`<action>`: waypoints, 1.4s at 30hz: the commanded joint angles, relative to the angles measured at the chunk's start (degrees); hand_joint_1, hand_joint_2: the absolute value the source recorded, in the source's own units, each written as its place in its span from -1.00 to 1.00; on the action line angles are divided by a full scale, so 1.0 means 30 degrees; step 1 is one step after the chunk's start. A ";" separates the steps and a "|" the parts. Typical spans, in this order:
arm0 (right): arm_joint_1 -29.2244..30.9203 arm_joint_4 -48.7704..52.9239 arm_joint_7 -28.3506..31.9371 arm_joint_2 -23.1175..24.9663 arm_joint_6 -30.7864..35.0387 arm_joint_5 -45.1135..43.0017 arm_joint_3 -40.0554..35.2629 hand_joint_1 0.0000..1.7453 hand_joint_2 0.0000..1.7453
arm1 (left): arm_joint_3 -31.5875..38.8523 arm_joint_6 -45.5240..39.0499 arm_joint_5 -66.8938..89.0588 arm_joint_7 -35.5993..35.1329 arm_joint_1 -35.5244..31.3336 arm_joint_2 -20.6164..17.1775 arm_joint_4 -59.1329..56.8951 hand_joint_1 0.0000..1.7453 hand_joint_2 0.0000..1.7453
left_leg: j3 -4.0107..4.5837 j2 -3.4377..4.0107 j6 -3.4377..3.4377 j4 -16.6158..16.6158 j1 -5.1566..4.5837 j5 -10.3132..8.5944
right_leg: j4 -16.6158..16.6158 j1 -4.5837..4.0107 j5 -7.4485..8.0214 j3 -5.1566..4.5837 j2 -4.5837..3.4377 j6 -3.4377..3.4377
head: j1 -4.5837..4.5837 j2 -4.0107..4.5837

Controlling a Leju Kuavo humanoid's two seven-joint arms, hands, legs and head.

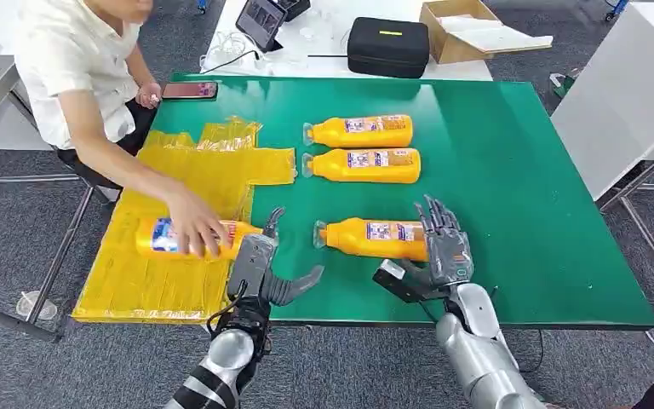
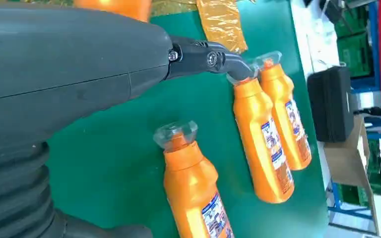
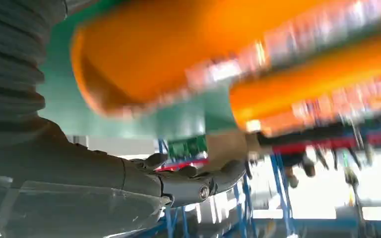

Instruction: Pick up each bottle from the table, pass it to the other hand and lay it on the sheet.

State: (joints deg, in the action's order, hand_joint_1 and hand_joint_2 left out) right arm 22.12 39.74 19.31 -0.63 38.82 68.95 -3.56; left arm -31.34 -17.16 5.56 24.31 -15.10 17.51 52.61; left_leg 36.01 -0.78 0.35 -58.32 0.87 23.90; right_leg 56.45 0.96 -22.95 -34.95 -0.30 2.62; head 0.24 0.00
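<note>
My right hand [image 1: 444, 247] sits at the lower centre of the head view, fingers spread apart against the base end of the nearest bottle [image 1: 373, 238], not closed on it; the right wrist view is too blurred to show contact. My left hand [image 1: 260, 264] is just left of it, empty, fingers apart, thumb pointing right. That bottle lies on its side on the green desk [image 1: 519, 170], cap to the left. Above it, mid-frame, two more bottles [image 1: 359, 131] [image 1: 363, 164] lie side by side. To the left, on the yellow sheet [image 1: 196, 170], a fourth bottle [image 1: 157, 236] lies under a person's hand [image 1: 194, 223]. A phone [image 1: 189, 89] rests at the desk's upper left corner.
</note>
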 commanded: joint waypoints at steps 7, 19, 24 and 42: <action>0.2250 -0.4429 -0.1286 -0.0647 -0.0812 0.0459 -0.3058 -1.00 1.00 | -0.1082 -0.0186 -0.1074 -0.0167 -0.0941 -0.0365 -0.1148 -1.00 1.00 | -0.0031 0.0041 0.0013 0.0000 -0.0009 0.0011 | -0.0003 0.0001 -0.0003 0.0031 -0.0014 -0.0025 | 0.0000 -0.0007; 0.2453 -0.4944 -0.3490 -0.1179 -0.6234 -0.1020 -0.4347 -1.00 1.00 | -0.1892 -0.1264 -0.0200 -0.0157 -0.0652 -0.0745 0.0337 -1.00 1.00 | -0.0102 0.0074 0.0011 0.0019 -0.0004 0.0008 | -0.0023 -0.0007 -0.0003 0.0087 0.0008 -0.0034 | 0.0000 0.0000; 0.2785 -0.5278 -0.4844 -0.1192 -0.8834 -0.1769 -0.4274 1.00 1.00 | -0.1890 -0.1310 -0.0084 -0.0289 -0.0615 -0.0712 0.0467 -1.00 1.00 | -0.0134 0.0082 0.0014 0.0012 -0.0002 -0.0003 | -0.0026 -0.0008 0.0026 0.0095 -0.0001 -0.0032 | 0.0007 -0.0007; 0.0581 -0.0746 0.2227 -0.0259 -1.0959 -1.1825 -0.0711 1.00 1.00 | -0.0751 -0.1297 -0.3089 0.1000 -0.0014 -0.0452 0.0854 -1.00 1.00 | -0.0319 0.0143 0.0012 0.0030 0.0020 -0.0004 | -0.0074 -0.0035 0.0077 0.0273 -0.0094 -0.0037 | 0.0000 0.0000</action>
State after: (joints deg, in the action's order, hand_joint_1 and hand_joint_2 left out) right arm 31.01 30.92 20.34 -4.63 5.92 41.98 -9.57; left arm -34.97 -20.42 2.01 25.49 -15.26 17.49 55.36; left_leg 35.11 -0.35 0.39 -58.30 0.89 23.91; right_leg 56.33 0.90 -22.74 -34.20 -0.66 2.61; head 0.24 0.00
